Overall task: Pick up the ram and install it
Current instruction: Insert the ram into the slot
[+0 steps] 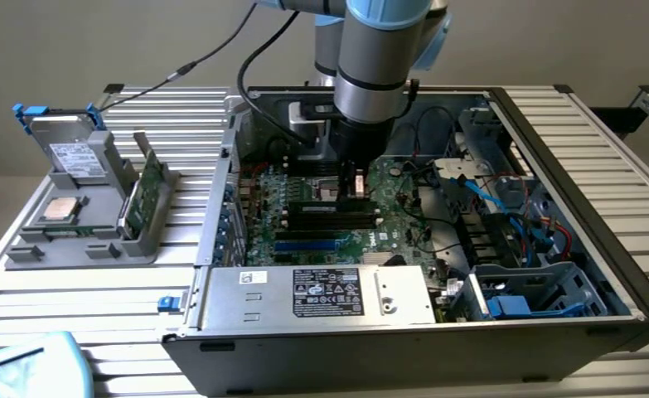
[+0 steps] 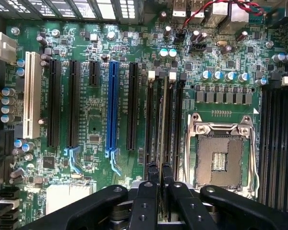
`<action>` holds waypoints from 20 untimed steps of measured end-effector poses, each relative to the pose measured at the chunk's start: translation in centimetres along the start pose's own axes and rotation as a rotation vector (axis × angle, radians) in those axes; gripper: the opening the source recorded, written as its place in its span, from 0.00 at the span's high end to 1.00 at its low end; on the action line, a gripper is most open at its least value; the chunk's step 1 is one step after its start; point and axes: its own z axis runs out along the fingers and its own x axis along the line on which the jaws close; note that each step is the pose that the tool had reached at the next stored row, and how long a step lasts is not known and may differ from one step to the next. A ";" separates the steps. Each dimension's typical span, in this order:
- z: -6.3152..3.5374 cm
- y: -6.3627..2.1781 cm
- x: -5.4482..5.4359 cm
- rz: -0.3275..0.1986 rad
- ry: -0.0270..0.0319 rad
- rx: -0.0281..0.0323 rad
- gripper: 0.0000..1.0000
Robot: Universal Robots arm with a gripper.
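Note:
My gripper (image 1: 357,184) reaches down into the open computer case (image 1: 589,166), low over the green motherboard (image 1: 302,236). In the wrist view its black fingers (image 2: 149,191) stand close together, shut on the ram (image 2: 162,124). The ram is seen edge-on as a thin strip running away from the fingertips. It lies along the dark memory slots (image 2: 150,120) with white end clips, beside the empty processor socket (image 2: 220,153). I cannot tell whether it touches a slot. A second green stick (image 1: 139,197) stands upright in the grey fixture (image 1: 81,245) at the exterior view's left.
The fixture also holds a hard drive (image 1: 75,153) and a square silver processor chip (image 1: 61,209). The power supply box (image 1: 313,294) sits at the case's front. Blue and red cables (image 1: 523,211) crowd the case's right side. A blue expansion slot (image 2: 113,105) lies beside black ones.

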 end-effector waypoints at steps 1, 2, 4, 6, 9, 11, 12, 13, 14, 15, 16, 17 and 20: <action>0.01 0.00 0.0 -0.002 0.0006 0.0000 0.86; 0.02 0.00 0.0 -0.005 0.0009 0.0001 0.86; 0.03 0.00 0.1 -0.009 0.0027 0.0001 0.86; 0.04 0.00 0.1 -0.013 0.0057 0.0001 0.86; 0.10 0.00 0.2 -0.020 0.0113 0.0001 0.86; 0.17 -0.01 0.2 -0.024 0.0155 0.0001 0.86; 0.20 -0.01 0.2 -0.026 0.0173 -0.0001 0.86; 0.23 -0.01 0.2 -0.028 0.0183 -0.0002 0.86; 0.24 -0.01 0.3 -0.028 0.0188 -0.0002 0.86; 0.29 -0.01 0.3 -0.028 0.0192 -0.0002 0.86; 0.36 -0.01 0.3 -0.028 0.0195 -0.0001 0.86; 0.44 -0.02 0.3 -0.028 0.0202 -0.0001 0.86; 0.67 -0.04 0.3 -0.029 0.0237 -0.0004 0.86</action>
